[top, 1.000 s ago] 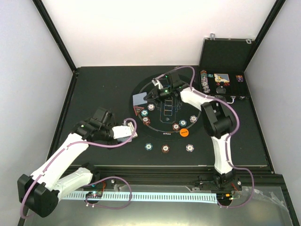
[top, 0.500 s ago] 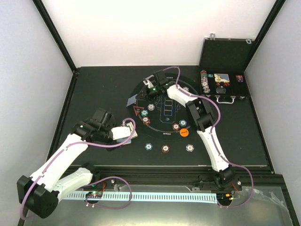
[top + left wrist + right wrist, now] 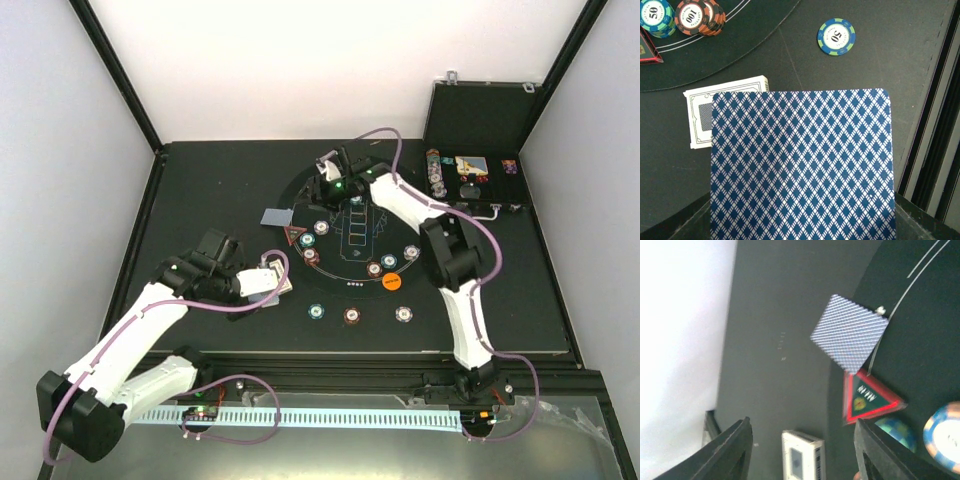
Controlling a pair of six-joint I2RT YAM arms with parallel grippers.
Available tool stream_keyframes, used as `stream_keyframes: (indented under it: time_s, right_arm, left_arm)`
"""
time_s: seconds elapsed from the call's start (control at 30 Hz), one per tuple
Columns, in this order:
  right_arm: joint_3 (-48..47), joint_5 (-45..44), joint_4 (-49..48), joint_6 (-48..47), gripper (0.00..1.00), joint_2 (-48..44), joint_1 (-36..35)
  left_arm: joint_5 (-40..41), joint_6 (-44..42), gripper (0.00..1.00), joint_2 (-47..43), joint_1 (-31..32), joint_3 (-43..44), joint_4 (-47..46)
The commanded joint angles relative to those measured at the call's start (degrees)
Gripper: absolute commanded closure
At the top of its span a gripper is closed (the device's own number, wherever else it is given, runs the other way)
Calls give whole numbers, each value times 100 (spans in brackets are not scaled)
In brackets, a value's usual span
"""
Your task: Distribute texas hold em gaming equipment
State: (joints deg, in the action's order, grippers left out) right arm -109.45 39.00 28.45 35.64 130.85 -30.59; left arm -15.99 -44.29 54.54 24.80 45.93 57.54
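While the right gripper hangs over the far-left part of the round black mat with its jaws apart and nothing between them, a loose playing card lies face down at the mat's left rim, well clear of the fingers. Just nearer along that rim sits the red triangle, with poker chips beside it on the mat. Off the mat's near-left side, the left gripper is closed on a held card — blue diamond back up, flat above the table. Between the held card and the mat lies the card box, partly covered by it. A green-and-blue chip rests just outside the mat's near edge
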Motion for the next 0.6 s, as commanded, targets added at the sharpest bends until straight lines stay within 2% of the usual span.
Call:
stream_keyframes:
  time_s: [0.0,0.13,0.23,0.4,0.57]
  right_arm:
    - [1137,-3,-862,140,37,-1215,-102]
    - [2327,265,-1592,353,24,-2030,-366]
    - [3308,585,-2428,776,19,-2545,-590]
    - [4437,934,-3598,1380,17,-3045,-1022]
    - [4943,976,-4114,1714,18,-3225,-1421]
  left_arm:
    - [-171,17,93,12,-34,308,79]
    - [-230,-6,93,-6,-28,364,95]
    - [-290,-45,93,-14,-28,371,61]
    - [-317,-62,93,49,-28,439,82]
    - [-341,-71,93,81,-28,461,54]
